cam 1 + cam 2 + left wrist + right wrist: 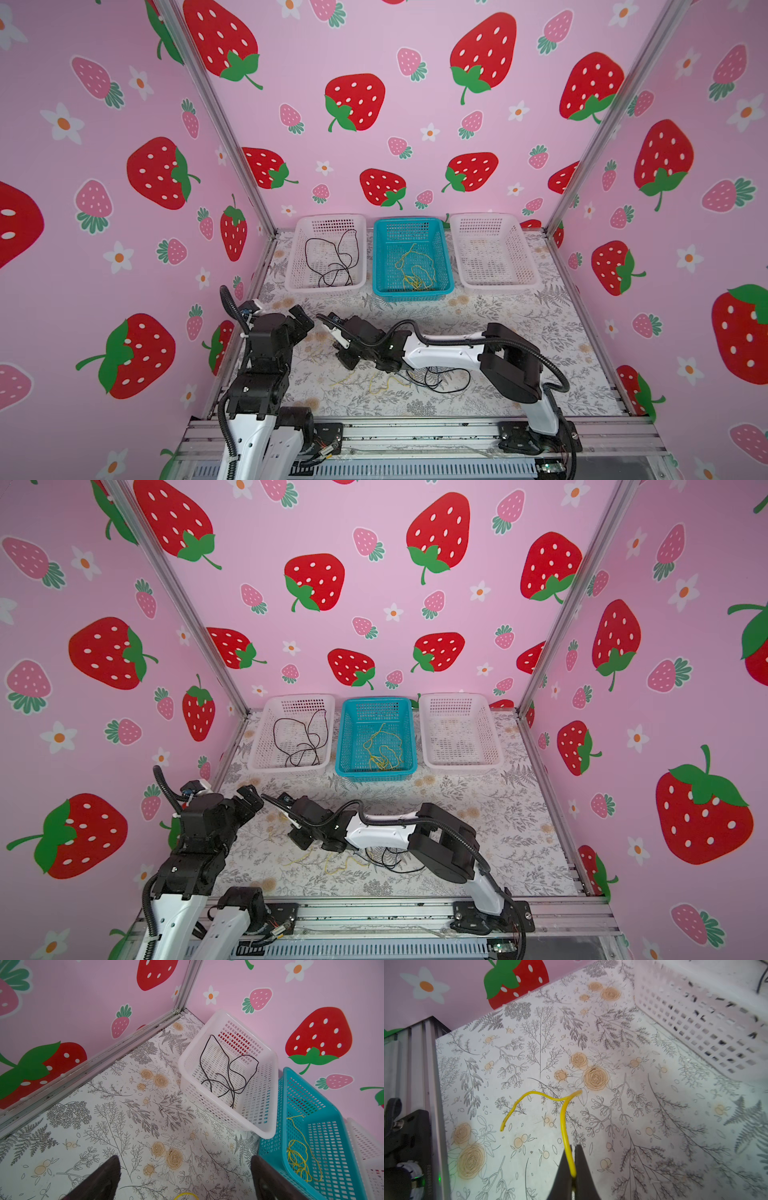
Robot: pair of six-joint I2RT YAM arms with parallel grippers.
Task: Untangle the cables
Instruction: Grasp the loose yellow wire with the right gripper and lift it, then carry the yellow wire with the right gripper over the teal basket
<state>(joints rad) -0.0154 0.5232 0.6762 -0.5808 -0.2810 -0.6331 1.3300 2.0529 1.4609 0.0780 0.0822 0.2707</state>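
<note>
The right gripper (573,1148) pinches a thin, glossy yellow cable (562,1122) (curled); the left gripper (186,1160) gapes.

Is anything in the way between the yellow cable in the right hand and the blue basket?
Nothing visible. The right hand pinches the yellow cable, and only bare table lies between it and the blue basket. The open left hand sits off to one side.

3 baskets (409,220) line the back; table (540,332) open on rt side; cables (386,384) clutter front under rt arm (440,353).
</note>
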